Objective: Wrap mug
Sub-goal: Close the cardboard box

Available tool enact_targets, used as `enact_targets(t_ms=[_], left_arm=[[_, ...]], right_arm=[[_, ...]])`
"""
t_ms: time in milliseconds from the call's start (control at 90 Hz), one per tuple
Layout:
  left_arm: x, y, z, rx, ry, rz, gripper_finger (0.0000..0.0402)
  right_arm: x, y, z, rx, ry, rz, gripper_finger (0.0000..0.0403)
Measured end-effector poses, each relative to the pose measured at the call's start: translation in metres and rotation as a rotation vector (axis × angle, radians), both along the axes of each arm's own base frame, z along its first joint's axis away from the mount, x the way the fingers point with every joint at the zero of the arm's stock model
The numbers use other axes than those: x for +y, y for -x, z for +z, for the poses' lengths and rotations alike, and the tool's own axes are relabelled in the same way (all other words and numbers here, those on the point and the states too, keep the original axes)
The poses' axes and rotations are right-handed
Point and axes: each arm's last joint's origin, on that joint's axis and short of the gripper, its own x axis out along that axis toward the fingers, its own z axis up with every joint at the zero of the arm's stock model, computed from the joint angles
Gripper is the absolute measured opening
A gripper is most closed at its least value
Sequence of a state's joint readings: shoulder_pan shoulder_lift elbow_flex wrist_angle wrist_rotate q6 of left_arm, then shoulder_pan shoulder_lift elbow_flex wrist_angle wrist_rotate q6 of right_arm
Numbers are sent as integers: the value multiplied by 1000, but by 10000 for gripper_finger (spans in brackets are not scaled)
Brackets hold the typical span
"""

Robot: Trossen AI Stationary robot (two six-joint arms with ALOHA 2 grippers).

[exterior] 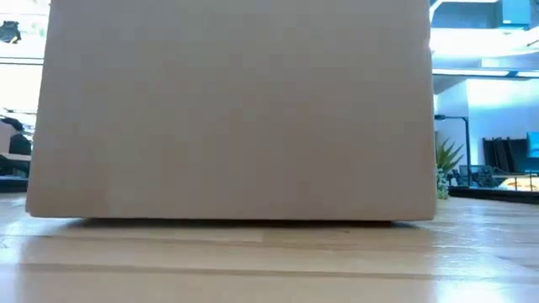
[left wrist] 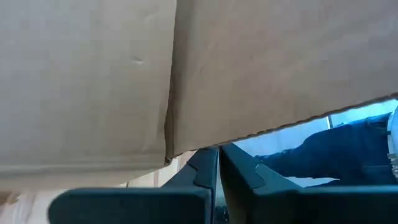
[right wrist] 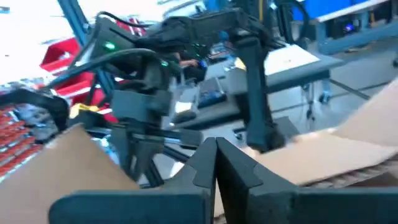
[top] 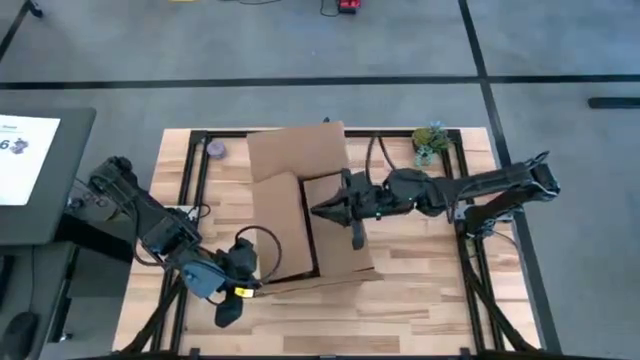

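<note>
A brown cardboard box (top: 300,205) stands in the middle of the table with its left and right flaps folded in and the other two open; it fills the low view (exterior: 232,109). The mug is out of view. My left gripper (top: 258,268) is at the box's near left corner, shut, with its fingertips (left wrist: 218,163) just under a cardboard edge (left wrist: 249,134). My right gripper (top: 318,211) reaches in from the table's right over the box. It is shut (right wrist: 216,158) with nothing between its fingers, and cardboard flaps (right wrist: 348,155) lie to either side of it. My left gripper has its shut fingertips right at the box's near left wall (left wrist: 186,146). I cannot tell whether they touch the cardboard.
A small potted plant (top: 430,142) stands at the table's far right corner and also shows in the low view (exterior: 444,164). A small purple object (top: 215,150) lies at the far left. A printed sheet lies on a desk off the table's left side. Bare wood lies along the near edge (top: 400,310).
</note>
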State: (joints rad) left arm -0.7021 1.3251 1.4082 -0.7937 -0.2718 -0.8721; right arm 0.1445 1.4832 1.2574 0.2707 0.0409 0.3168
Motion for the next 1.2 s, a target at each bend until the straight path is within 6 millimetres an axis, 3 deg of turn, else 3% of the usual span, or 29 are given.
enact_targets(t_ms=[100, 311, 544, 822, 1200], left_arm=[[0, 0, 0, 1, -2, 1, 0], [2, 2, -3, 32, -12, 12, 0], [1, 4, -4, 51, -12, 16, 0], [-1, 1, 2, -71, -57, 111, 0], [15, 15, 24, -242, -105, 258, 0]], right_arm=[[-1, -5, -8, 30, 4, 4, 0], [-4, -37, -22, 82, -6, 61, 0], [-4, -58, -45, 358, 68, 63, 0], [-6, -49, -63, 582, 131, 26, 0], [3, -37, -63, 674, 92, -71, 0]])
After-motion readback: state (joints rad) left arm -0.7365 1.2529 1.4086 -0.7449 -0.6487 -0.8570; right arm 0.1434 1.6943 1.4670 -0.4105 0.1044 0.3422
